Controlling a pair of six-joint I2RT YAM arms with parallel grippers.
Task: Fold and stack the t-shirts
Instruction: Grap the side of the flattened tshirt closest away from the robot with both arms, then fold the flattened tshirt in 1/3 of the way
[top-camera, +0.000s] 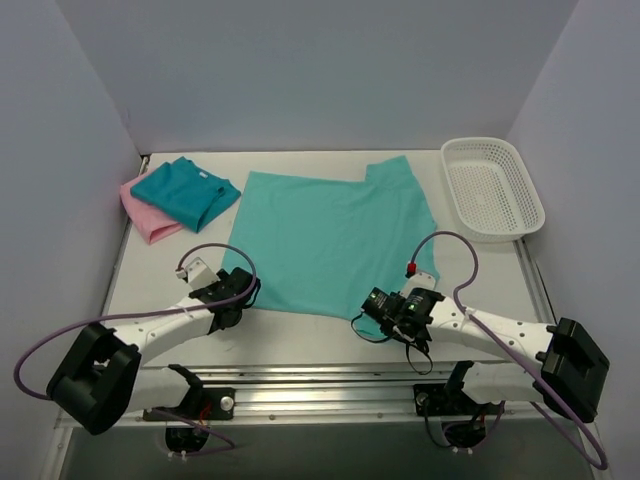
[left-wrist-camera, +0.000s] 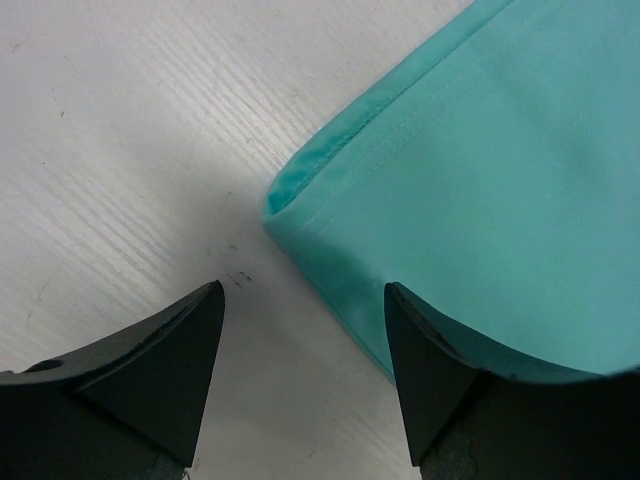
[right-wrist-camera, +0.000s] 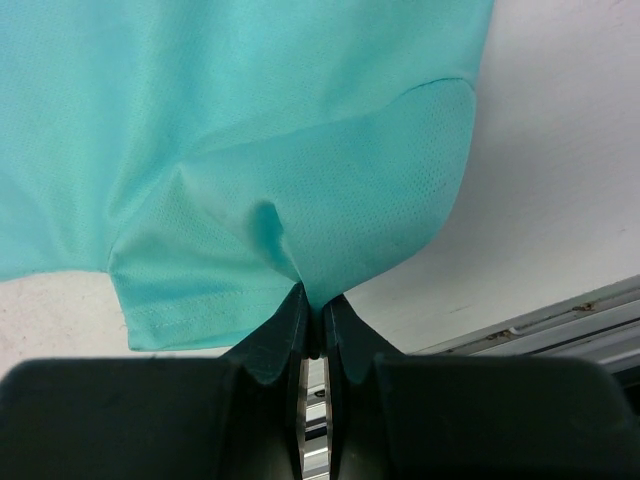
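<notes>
The sea-green t-shirt (top-camera: 330, 235) lies spread flat on the table (top-camera: 150, 275) in the middle of the frame, one sleeve toward the upper right. At its lower left corner the left tool (left-wrist-camera: 302, 295) stands open, jaws wide apart, with the hemmed corner just ahead of them and nothing gripped. At the lower right the right tool (right-wrist-camera: 315, 300) is closed tight on a pinched fold of the same shirt's edge. In the upper left, the folded teal-blue t-shirt (top-camera: 185, 192) rests on the pink t-shirt (top-camera: 145, 218). A white mesh basket (top-camera: 492, 188) sits in the upper right.
</notes>
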